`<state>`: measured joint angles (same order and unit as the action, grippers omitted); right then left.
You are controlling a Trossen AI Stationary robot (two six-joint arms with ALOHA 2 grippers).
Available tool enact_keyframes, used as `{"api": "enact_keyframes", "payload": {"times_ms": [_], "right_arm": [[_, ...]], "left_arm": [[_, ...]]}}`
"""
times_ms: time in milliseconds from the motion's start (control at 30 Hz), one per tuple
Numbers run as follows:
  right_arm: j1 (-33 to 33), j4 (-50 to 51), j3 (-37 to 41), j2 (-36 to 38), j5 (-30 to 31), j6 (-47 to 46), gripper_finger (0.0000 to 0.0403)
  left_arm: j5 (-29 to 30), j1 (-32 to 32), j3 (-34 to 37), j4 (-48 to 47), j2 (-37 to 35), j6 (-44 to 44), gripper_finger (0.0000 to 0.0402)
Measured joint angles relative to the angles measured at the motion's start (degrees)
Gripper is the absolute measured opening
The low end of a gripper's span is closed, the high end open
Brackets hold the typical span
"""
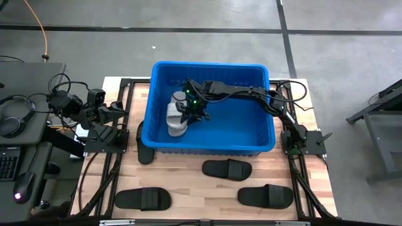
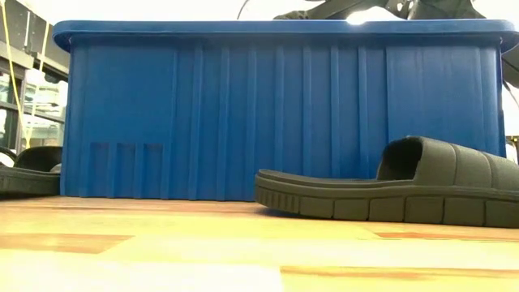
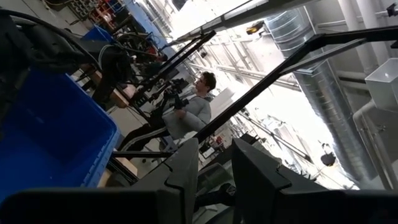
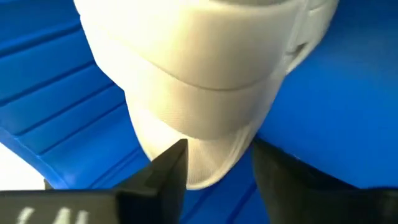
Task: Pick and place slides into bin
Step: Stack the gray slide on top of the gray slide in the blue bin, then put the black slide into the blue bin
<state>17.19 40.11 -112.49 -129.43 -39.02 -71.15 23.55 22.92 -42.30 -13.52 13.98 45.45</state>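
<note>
Leftmost, off the table's left edge: left gripper parked well apart from the bin, fingers separated by a narrow gap, clamped on nothing. Farther right, inside the bin's left half: right gripper reaching in over the rim, jaws parted around the edge of a light grey slide, one finger to each side; whether pressing or merely flanking, cannot tell. That slide lying just left of those jaws, on the bin floor. Outside the bin, nearer the table's front: black slide, another, a third, all well apart from both sets of jaws.
</note>
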Motion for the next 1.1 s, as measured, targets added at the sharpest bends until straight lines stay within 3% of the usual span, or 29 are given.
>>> {"api": "enact_keyframes", "payload": {"times_ms": [200,433,667,800,1100], "right_arm": [[0.0,5.5,0.0,0.0,-0.5,5.0,0.0199],[0.3,5.1,0.0,0.0,-0.7,5.5,0.0201],[1.5,5.5,-0.5,0.3,-4.7,8.2,0.0202],[2.3,9.9,-4.0,0.6,-1.9,12.9,0.0202],[4.6,30.9,-16.5,0.6,2.9,26.0,0.0202]], "left_arm": [[0.0,0.0,0.0,0.0,0.0,0.0,0.0088],[0.0,0.0,0.0,0.0,0.0,0.0,0.0088],[-1.7,0.0,0.0,-0.3,0.0,0.0,0.0088],[-1.7,0.0,0.0,-0.6,0.0,0.0,0.0088],[-1.5,0.0,0.0,-3.5,0.0,0.2,0.0088]]}}
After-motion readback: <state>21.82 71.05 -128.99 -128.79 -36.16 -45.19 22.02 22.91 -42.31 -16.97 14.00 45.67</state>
